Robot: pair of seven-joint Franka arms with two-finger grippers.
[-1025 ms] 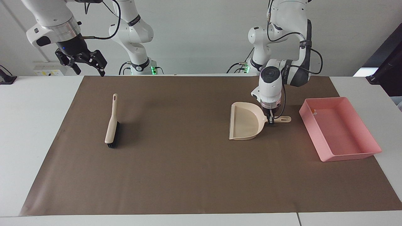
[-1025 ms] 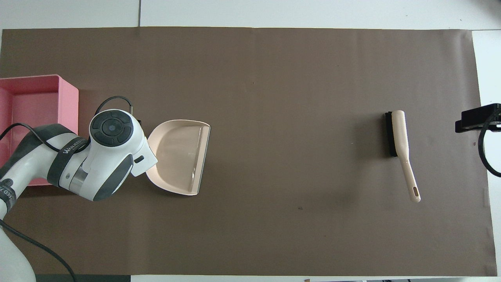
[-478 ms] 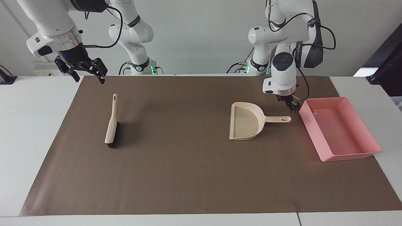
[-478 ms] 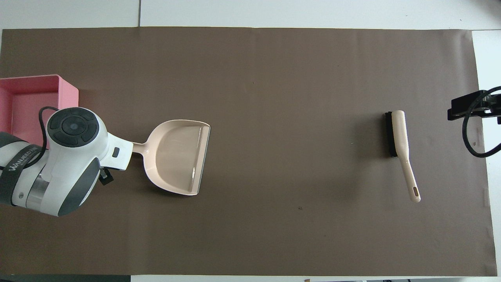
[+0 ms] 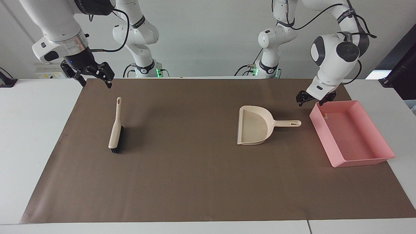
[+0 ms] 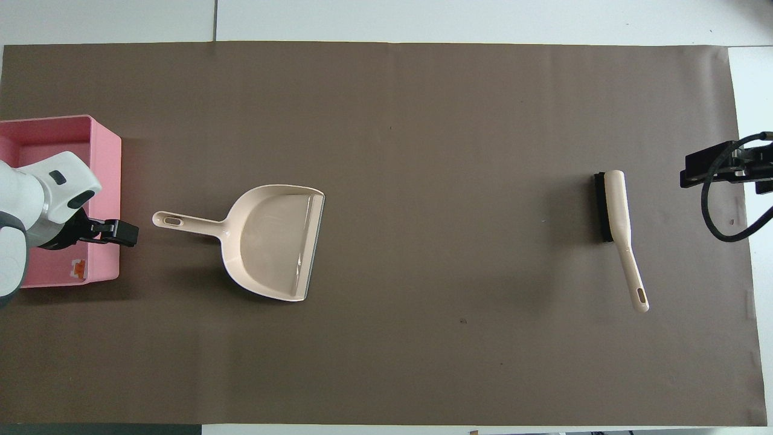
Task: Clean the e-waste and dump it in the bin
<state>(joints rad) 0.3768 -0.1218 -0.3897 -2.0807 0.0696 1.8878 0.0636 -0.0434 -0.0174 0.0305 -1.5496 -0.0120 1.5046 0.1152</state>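
Observation:
The pink bin (image 5: 326, 139) (image 6: 106, 181) sits at the left arm's end of the brown mat. A small orange piece of e-waste (image 5: 325, 115) (image 6: 77, 269) lies inside it, in the corner nearest the robots; no other piece shows. My left gripper (image 5: 312, 99) (image 6: 121, 232) hangs open and holds nothing, well above the mat beside that corner of the bin. The beige dustpan (image 5: 255, 125) (image 6: 272, 241) lies flat on the mat beside the bin, its handle pointing at the bin. My right gripper (image 5: 94, 79) (image 6: 718, 169) waits open, raised over the mat's edge at the right arm's end.
A beige hand brush with black bristles (image 5: 116, 128) (image 6: 613, 208) lies on the mat toward the right arm's end. The brown mat (image 5: 195, 182) covers most of the white table. A dark object (image 5: 401, 78) stands off the table by the left arm's end.
My left gripper opened off the dustpan's handle, rose and swung toward the bin. The dustpan stayed where it lay. The right gripper barely shifted.

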